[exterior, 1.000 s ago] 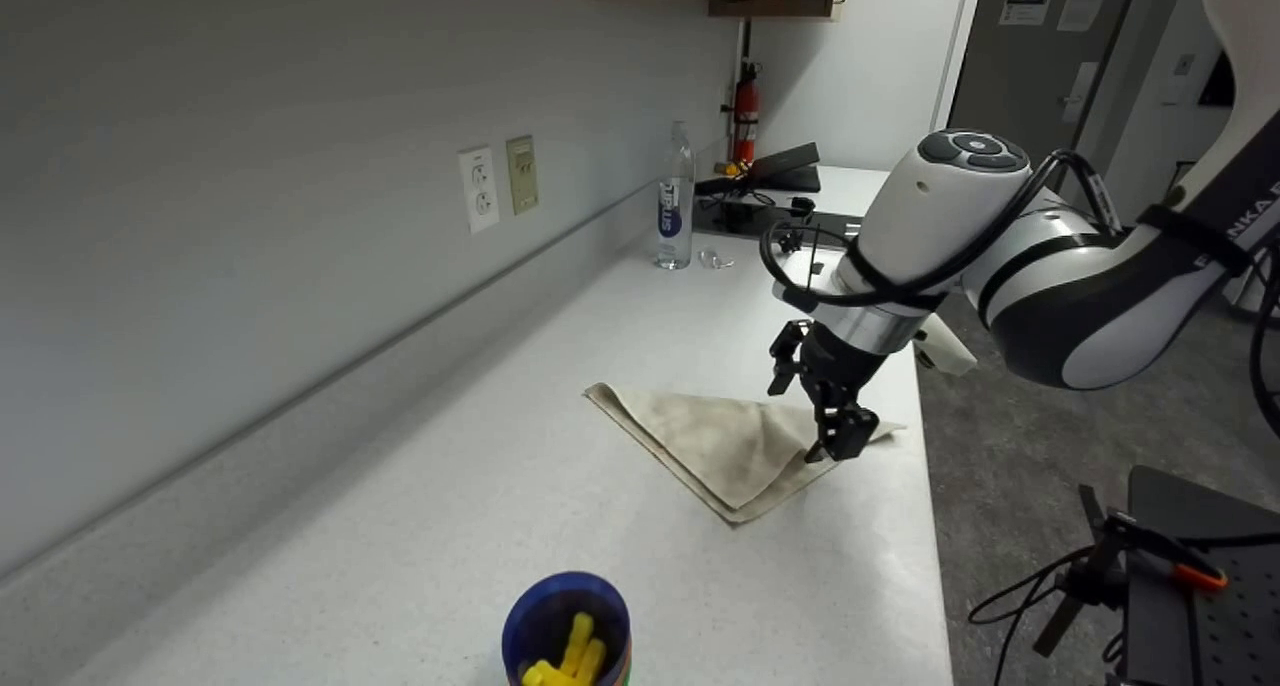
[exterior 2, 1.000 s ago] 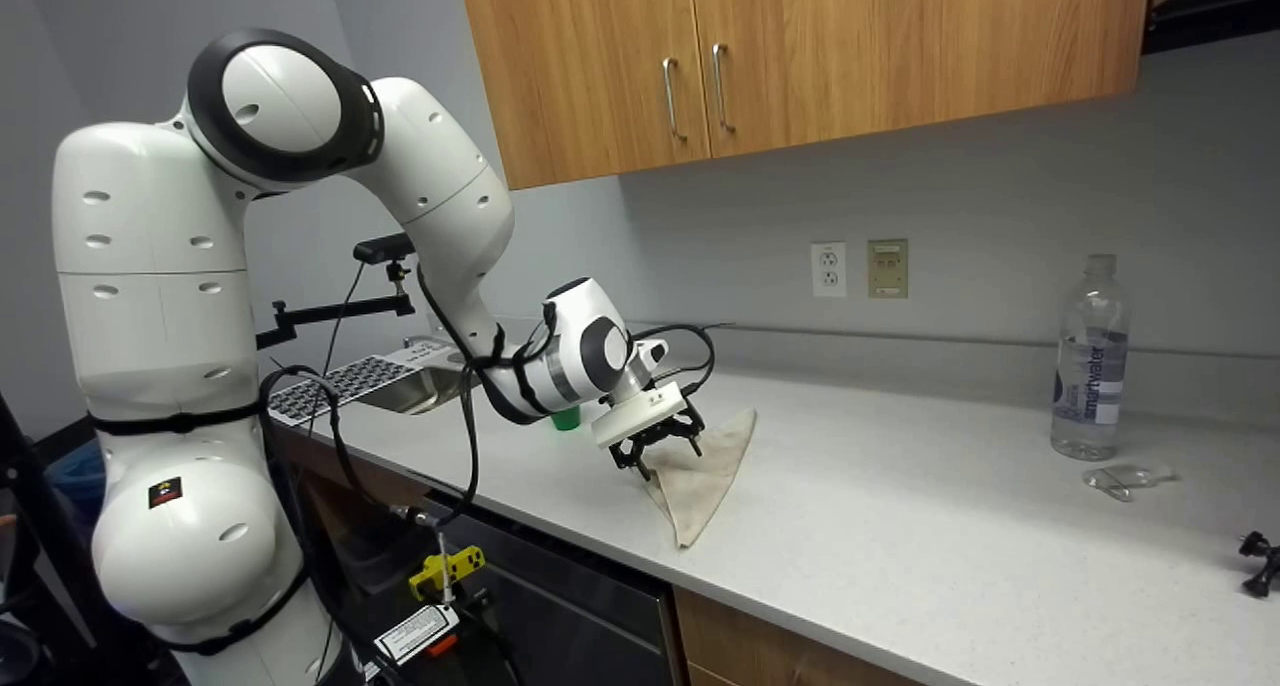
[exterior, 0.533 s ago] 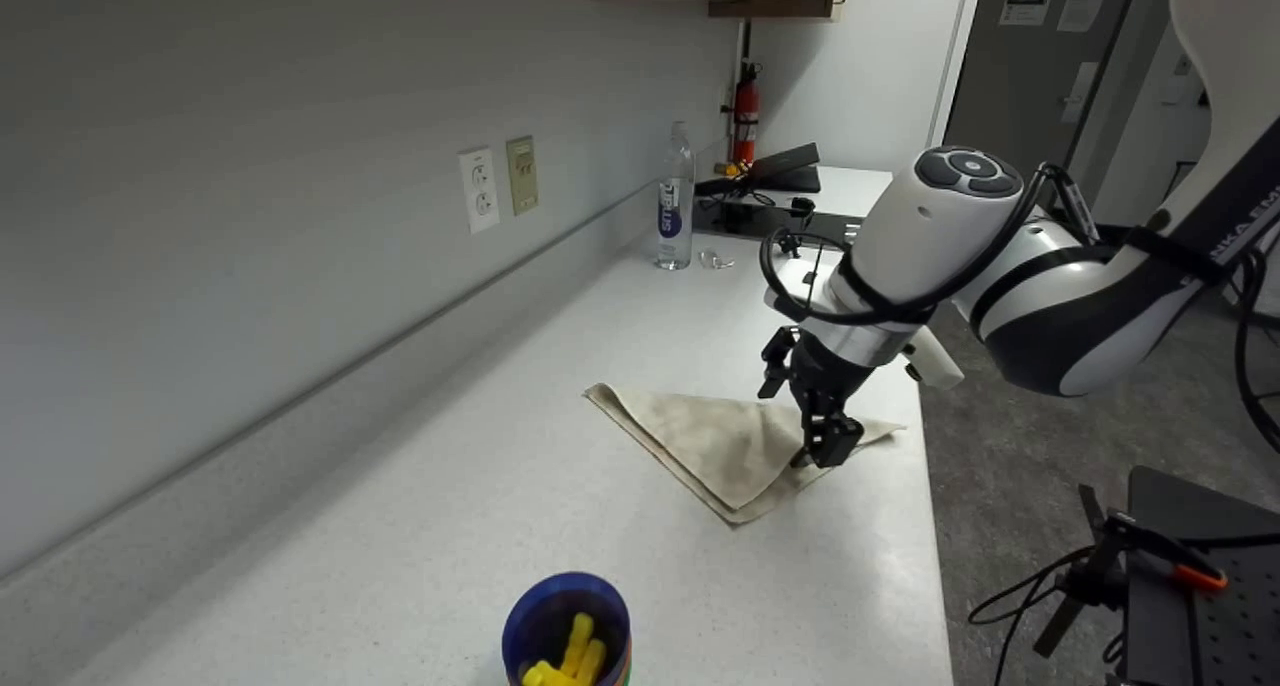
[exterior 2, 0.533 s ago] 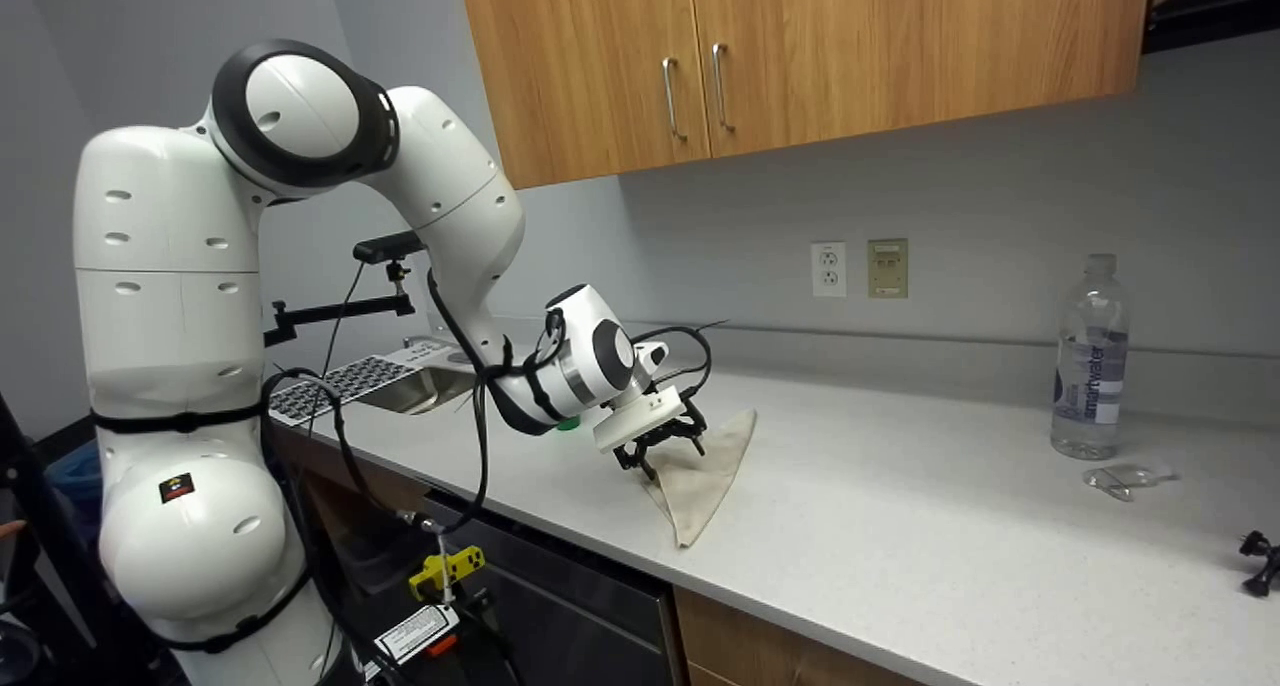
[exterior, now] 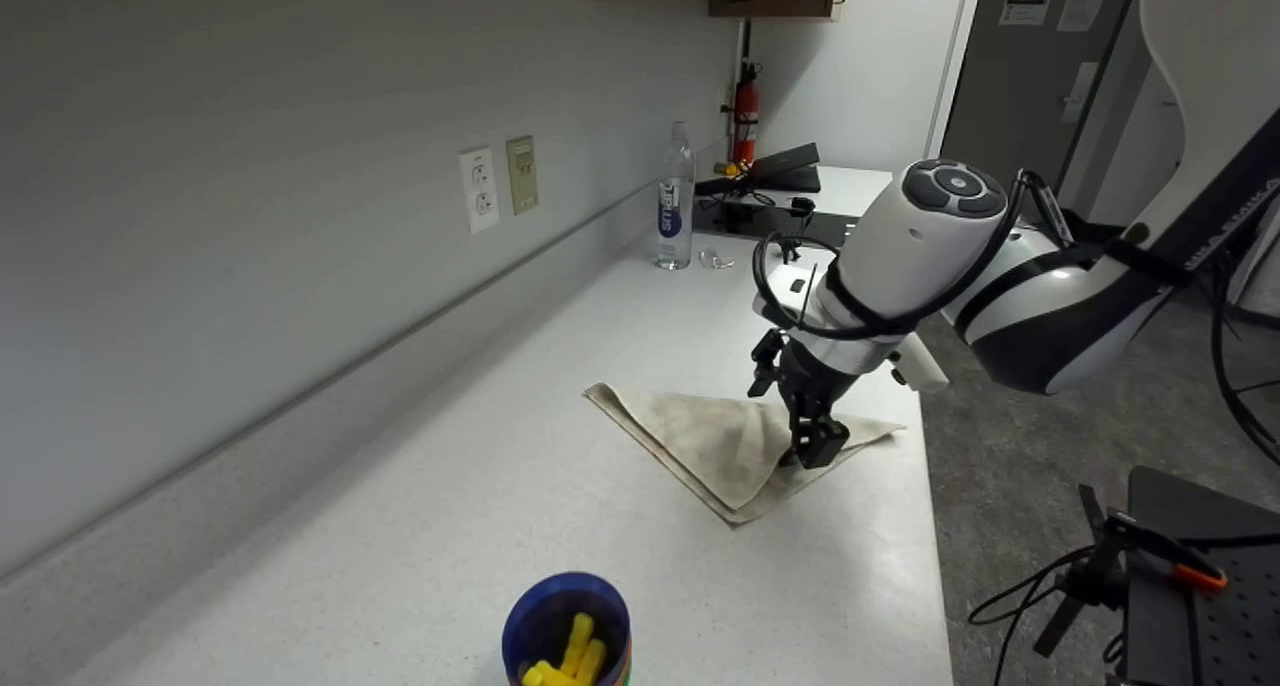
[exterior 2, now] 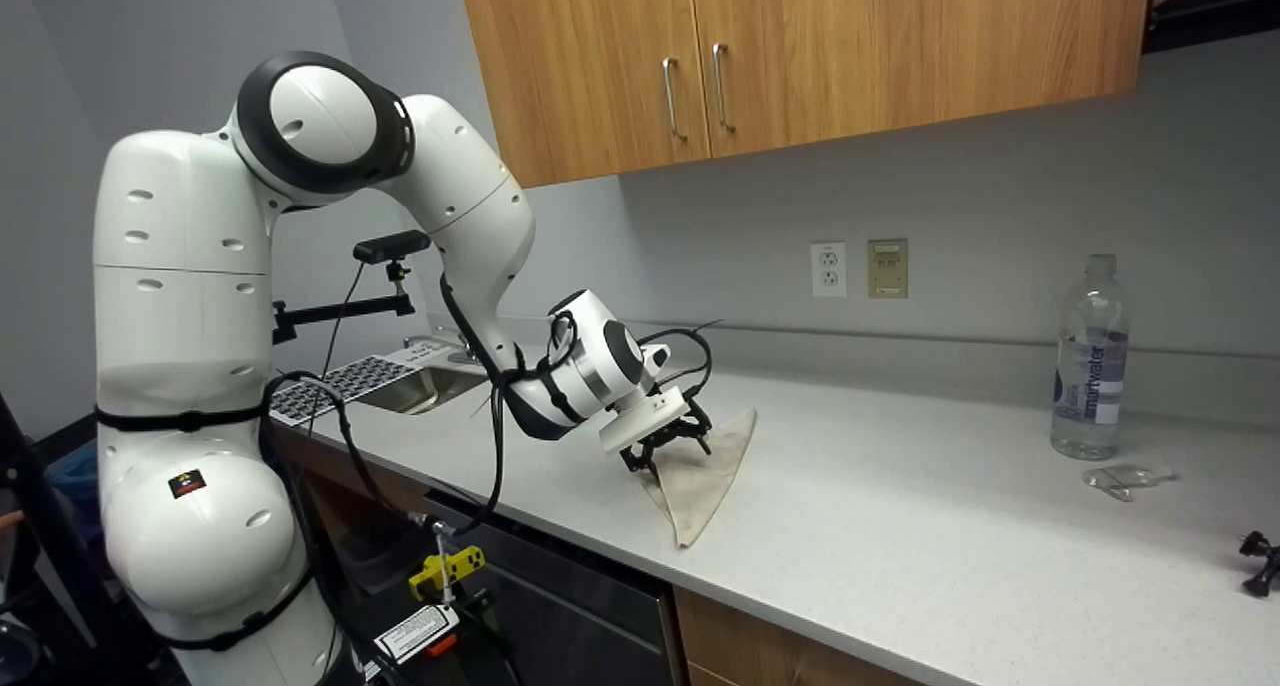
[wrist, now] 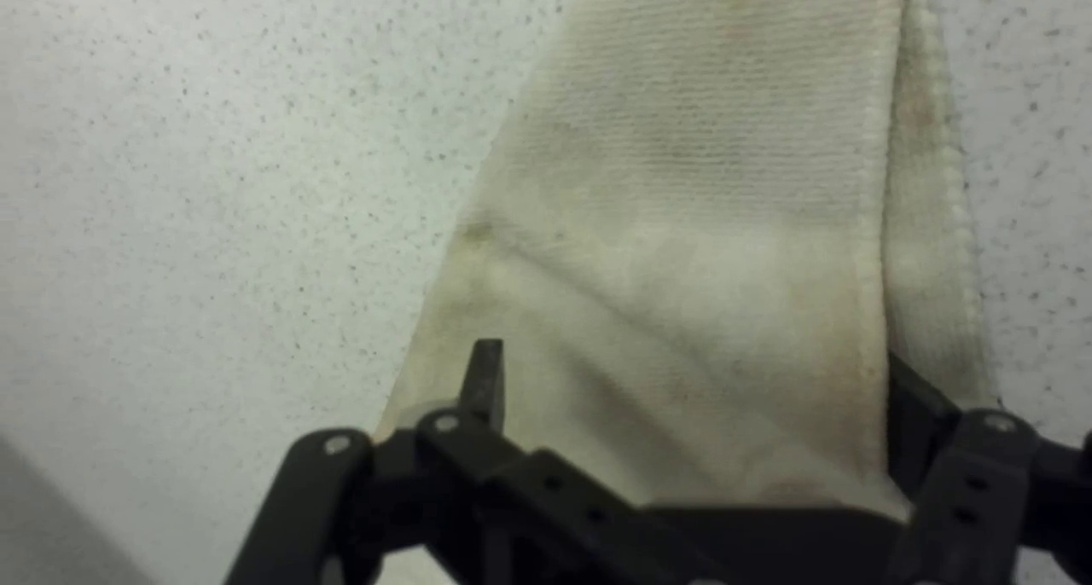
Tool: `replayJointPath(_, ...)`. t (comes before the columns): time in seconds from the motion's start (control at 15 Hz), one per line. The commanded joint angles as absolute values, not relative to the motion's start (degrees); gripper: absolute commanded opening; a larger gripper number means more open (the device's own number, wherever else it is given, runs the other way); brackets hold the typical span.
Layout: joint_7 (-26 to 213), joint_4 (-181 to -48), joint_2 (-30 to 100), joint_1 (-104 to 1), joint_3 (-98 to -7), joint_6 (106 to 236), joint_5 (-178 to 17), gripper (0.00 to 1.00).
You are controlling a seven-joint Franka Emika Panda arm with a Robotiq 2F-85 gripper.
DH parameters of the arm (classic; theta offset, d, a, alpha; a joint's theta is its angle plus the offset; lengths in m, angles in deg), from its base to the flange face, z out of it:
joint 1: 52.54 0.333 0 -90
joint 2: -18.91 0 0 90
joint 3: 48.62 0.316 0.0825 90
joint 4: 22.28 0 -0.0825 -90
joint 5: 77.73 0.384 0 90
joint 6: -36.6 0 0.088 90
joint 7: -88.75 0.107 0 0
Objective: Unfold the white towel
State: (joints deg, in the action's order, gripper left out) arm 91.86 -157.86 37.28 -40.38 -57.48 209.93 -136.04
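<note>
The towel is off-white and stained, folded into a rough triangle flat on the counter. It shows in both exterior views (exterior: pixel 700 436) (exterior 2: pixel 712 486) and fills the middle of the wrist view (wrist: pixel 725 141). My gripper is low over the towel's counter-edge side in both exterior views (exterior: pixel 772 427) (exterior 2: pixel 681 463). In the wrist view the gripper (wrist: pixel 689 352) is open, its fingers wide apart. The left finger is over the top layer. The right fingertip is partly hidden behind the top layer's hemmed edge, between it and the lower layer. Whether the left finger touches the cloth cannot be told.
A blue cup (exterior: pixel 567 626) with yellow pieces stands on the counter (exterior: pixel 450 526). A water bottle (exterior: pixel 675 211) stands by the wall, with a small clear object (exterior 2: pixel 1125 479) beside it. The counter's front edge runs close to the towel. A wooden cabinet (exterior 2: pixel 820 56) hangs above.
My gripper has moved a little across the towel, leftward in an exterior view, and its lower fingertip has gone in at the fold's edge. The towel itself has hardly moved.
</note>
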Motion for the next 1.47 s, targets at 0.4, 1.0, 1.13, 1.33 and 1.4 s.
replayJointPath(0.4, 93.39, -155.64, 37.60, -39.11, -58.53, 210.22, -138.12, 1.00)
replayJointPath(1.0, 93.16, -154.28, 37.15, -39.11, -58.76, 209.37, -138.22, 0.42)
replayJointPath(1.13, 94.56, -153.54, 37.11, -38.77, -59.83, 209.32, -138.98, 0.26)
replayJointPath(1.33, 97.97, -151.69, 37.30, -38.03, -63.03, 209.02, -141.90, 0.04)
replayJointPath(1.4, 99.76, -150.84, 37.42, -37.79, -64.48, 208.92, -143.64, 0.01)
